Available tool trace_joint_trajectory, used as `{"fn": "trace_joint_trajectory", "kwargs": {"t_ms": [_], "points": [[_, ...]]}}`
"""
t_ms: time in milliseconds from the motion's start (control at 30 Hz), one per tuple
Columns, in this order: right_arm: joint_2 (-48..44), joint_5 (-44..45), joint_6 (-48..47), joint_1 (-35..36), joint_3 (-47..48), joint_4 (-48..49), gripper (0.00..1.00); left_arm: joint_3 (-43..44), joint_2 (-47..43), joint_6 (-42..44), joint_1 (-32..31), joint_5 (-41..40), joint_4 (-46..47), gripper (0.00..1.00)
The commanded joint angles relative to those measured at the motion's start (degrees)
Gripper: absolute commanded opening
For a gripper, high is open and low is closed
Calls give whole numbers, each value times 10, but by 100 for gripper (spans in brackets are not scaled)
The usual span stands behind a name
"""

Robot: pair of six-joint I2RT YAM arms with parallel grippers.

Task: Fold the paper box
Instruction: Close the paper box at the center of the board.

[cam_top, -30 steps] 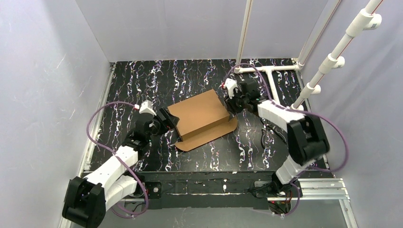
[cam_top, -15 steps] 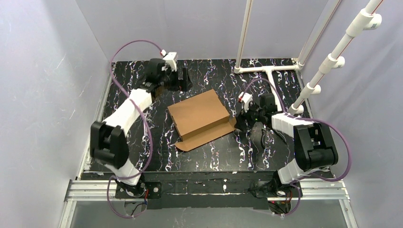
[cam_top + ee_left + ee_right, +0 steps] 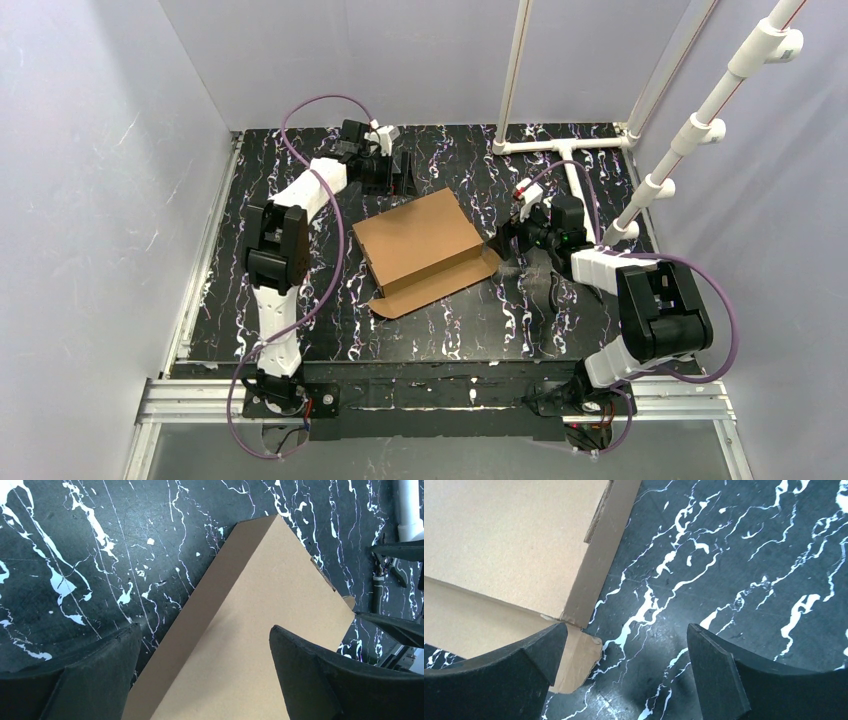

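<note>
**Step in hand (judged):** raise and tuck the front flap.

The paper box (image 3: 420,245) lies mid-tabletop (image 3: 470,325). Its lid is down and its long front flap (image 3: 440,287) lies flat, not yet tucked.

**Procedure:**
1. Steady the lid from above with the left jaws before any lift.
2. Slide one right finger under the flap's rounded tab (image 3: 580,661), not over it.
3. Lift along the crease so the box is not shoved.

**Left arm (image 3: 315,185):** It is stretched far across the tabletop with the wrist pitched down. Its jaws stand wide apart and hold nothing. The box's far corner lies below and ahead, between them.

**Right arm (image 3: 600,262):** It is folded back on itself with the wrist low. Its jaws are wide apart and empty. The tab sits right at one finger, but contact cannot be told. Bare tabletop lies between the jaws.
</note>
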Motion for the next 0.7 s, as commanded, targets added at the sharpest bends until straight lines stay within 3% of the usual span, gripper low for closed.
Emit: {"fn": "trace_joint_trajectory", "kwargs": {"t_ms": [0,133,367,533,667], "points": [[-24,22,-25,-1,-12,51,98,39,-2,13,5,42,-31,98],[-34,-9,-104,-5,-25,34,95,43,13,8,14,61,-24,98],[-23,-28,-133,1,-3,-14,86,47,32,2,21,90,-24,98],[-7,-30,-131,25,19,-43,83,41,39,-6,22,106,-18,98],[8,-6,-93,39,24,-13,81,36,43,-1,22,112,-20,98]]}}
